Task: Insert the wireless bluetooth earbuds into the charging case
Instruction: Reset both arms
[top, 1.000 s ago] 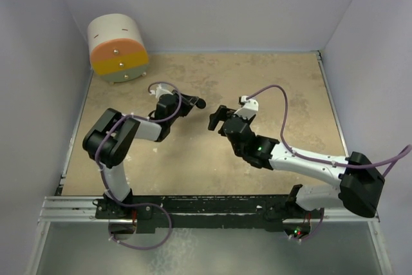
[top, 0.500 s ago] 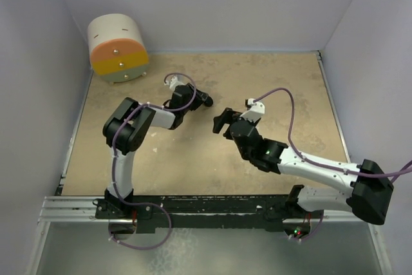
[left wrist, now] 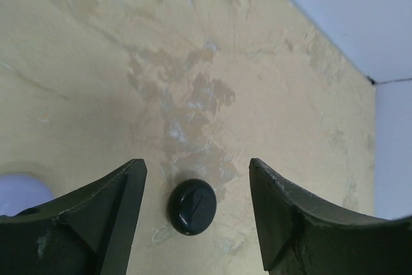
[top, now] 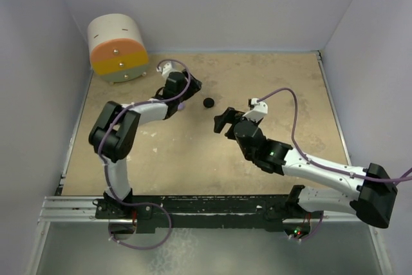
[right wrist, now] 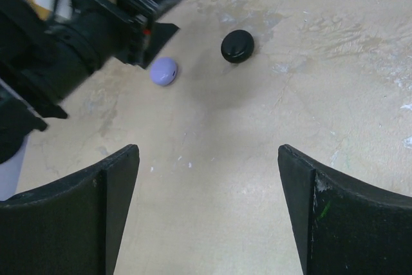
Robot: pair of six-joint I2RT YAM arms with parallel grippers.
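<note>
Upper centre of the table [top: 270,82]: left hand [left wrist: 196,164] low over the sandy top, fingers spread and grasping nothing, black disc [left wrist: 192,206] lying flat between them and clear of both. Lavender disc [right wrist: 163,71] just beside that hand's outer finger, a little left of the black one in the overhead view. Right hand [right wrist: 207,149] near mid-frame, pointing toward both discs, fingers wide, likewise bare. Orange-and-yellow drum [top: 117,48] on its side in the upper left corner, well apart from the action. Black disc likely the charging case, but no earbuds to be made out in any view: too small, hidden or out of frame, impossible to say which.

Judged from the layout, step in hand: either a pick of the black disc by the left hand or a parting from it; cannot tell which. For a clean pick: keep the disc centred in the gap, drop until the fingertips all but touch the table, then close slowly and evenly, to avoid sliding or flipping so flat and smooth a piece. Mind the lavender disc at the outer finger and avoid sideways drift, for fear of knocking it away. Hold the right hand back, out of the left arm's path, until needed for a handover. Before any insertion, locate the earbuds first, then line up stem and socket before pressing home.
</note>
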